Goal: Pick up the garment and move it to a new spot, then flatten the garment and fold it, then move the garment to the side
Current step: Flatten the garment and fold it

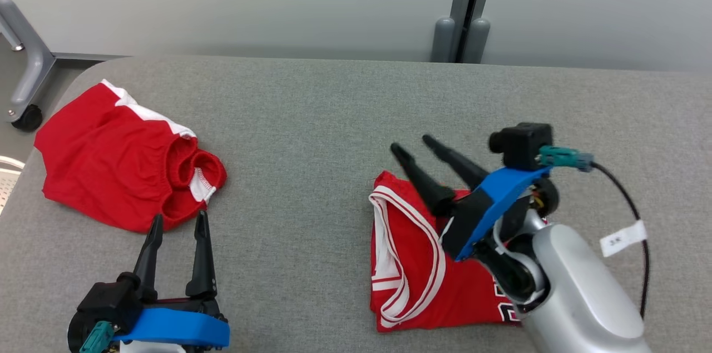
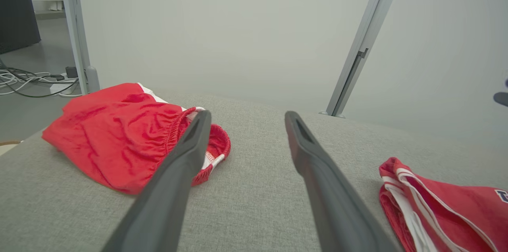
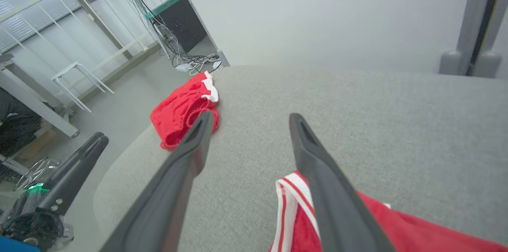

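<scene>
**Both claws stood wide; the jersey lay under the right arm**

The right arm came in from the robot's lower right. Its silvery forearm (image 1: 584, 286) rose over the near right corner of the garment (image 1: 411, 275). The wrist was bent so that the right claw (image 1: 412, 143) pointed away from the robot and to its left, with the fingers reaching past the garment's far edge. The fingers were spread well apart with nothing between them. From where I stood, I could not tell whether they brushed the cloth or hung just above it.

The left arm sat low at the robot's near left. The left claw (image 1: 179, 217) pointed straight ahead, its fingers just as wide and empty. The tips stopped just short of a heap of red shorts (image 1: 111, 175) with white trim.

The garment was a red jersey with white-striped edging. It lay in a compact, roughly squared shape on the near right-centre of the grey cloth-covered desk (image 1: 334, 108), well apart from the shorts at the far left.

There was little writing to read. A white tag (image 1: 624, 238) hung on the black cable (image 1: 634, 203) by the right wrist, and its small mark may have read "3K". Dark, white-edged lettering (image 1: 509, 311) showed at the jersey's lower edge, mostly hidden by the forearm and unreadable.
</scene>
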Tool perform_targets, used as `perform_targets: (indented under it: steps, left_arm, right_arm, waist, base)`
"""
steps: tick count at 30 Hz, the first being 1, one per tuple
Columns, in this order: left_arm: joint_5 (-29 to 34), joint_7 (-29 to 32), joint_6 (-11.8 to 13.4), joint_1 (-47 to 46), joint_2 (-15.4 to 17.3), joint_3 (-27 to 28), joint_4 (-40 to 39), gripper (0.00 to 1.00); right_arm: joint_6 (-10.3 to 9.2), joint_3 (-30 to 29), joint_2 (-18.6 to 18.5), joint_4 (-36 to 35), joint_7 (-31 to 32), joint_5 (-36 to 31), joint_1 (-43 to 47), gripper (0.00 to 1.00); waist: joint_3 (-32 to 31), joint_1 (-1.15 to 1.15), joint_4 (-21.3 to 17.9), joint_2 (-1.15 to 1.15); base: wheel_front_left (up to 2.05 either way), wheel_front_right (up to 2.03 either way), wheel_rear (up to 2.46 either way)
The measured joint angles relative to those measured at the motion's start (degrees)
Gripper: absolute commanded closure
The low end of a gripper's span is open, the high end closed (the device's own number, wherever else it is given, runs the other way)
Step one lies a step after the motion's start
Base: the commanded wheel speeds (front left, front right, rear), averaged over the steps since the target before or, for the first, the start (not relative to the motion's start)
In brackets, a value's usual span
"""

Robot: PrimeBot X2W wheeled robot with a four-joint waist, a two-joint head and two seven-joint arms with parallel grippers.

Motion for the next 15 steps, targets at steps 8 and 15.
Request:
perform_targets:
  steps: [8, 15]
  left_arm:
    - [-0.09, 0.00, 0.00, 0.48, 0.03, 1.48, -1.11, 0.00]
    - [-0.02, 0.00, -0.01, 1.08, -0.05, 2.67, -1.87, 0.00]
  right_arm:
    - [0.00, -16.35, -1.01, -9.87, -6.10, -15.50, 8.55, 0.00]
    - [0.00, -26.37, -1.25, -13.92, -14.66, -25.83, 18.04, 0.00]
  waist:
    - [0.23, 0.00, -1.44, 0.00]
    - [0.17, 0.00, -2.53, 0.00]
  base:
    - [0.00, 0.00, 0.00]
    - [0.00, 0.00, 0.00]
